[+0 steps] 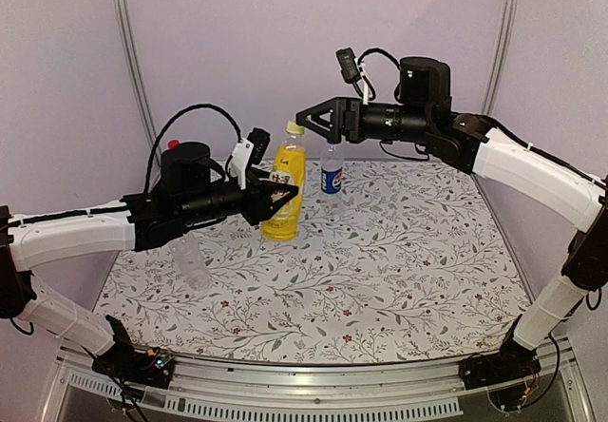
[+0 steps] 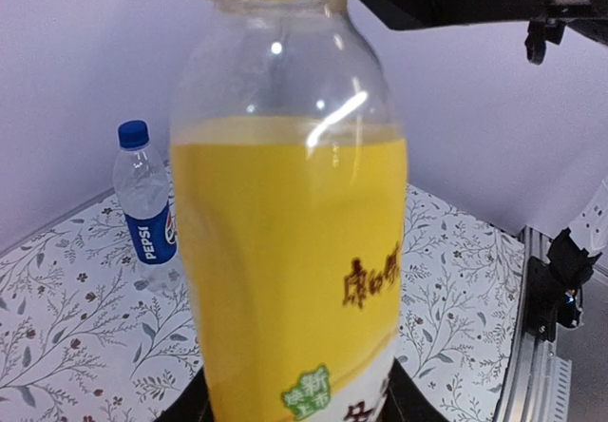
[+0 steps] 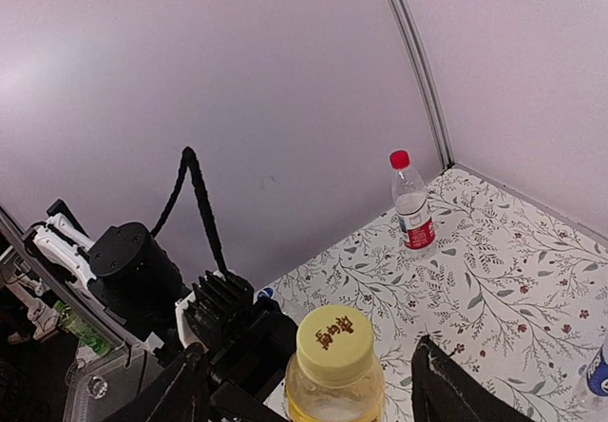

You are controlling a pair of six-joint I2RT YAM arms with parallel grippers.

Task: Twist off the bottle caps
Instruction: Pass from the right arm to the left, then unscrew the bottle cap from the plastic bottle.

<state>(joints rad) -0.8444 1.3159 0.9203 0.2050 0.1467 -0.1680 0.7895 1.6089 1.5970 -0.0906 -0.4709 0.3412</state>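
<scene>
While left gripper (image 1: 278, 197) clamps yellow-liquid bottle (image 1: 290, 161), likely to stop its body turning | right gripper (image 3: 312, 355): jaws wide, flanking yellow cap (image 3: 334, 341), not gripping | cap on

Your floral-patterned table (image 1: 380, 279), yellow bottle (image 1: 288, 167) upright toward the back, blue-label bottle (image 1: 332, 177) standing just beside it, red-capped bottle (image 3: 412, 208) by the back-left corner, plain clear bottle (image 1: 195, 262) nearer you, left side

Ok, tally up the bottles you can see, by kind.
Yellow-drink bottle: 1
Pepsi bottle: 1
Red-capped water bottle: 1
Plain clear bottle: 1
Total: 4
</scene>
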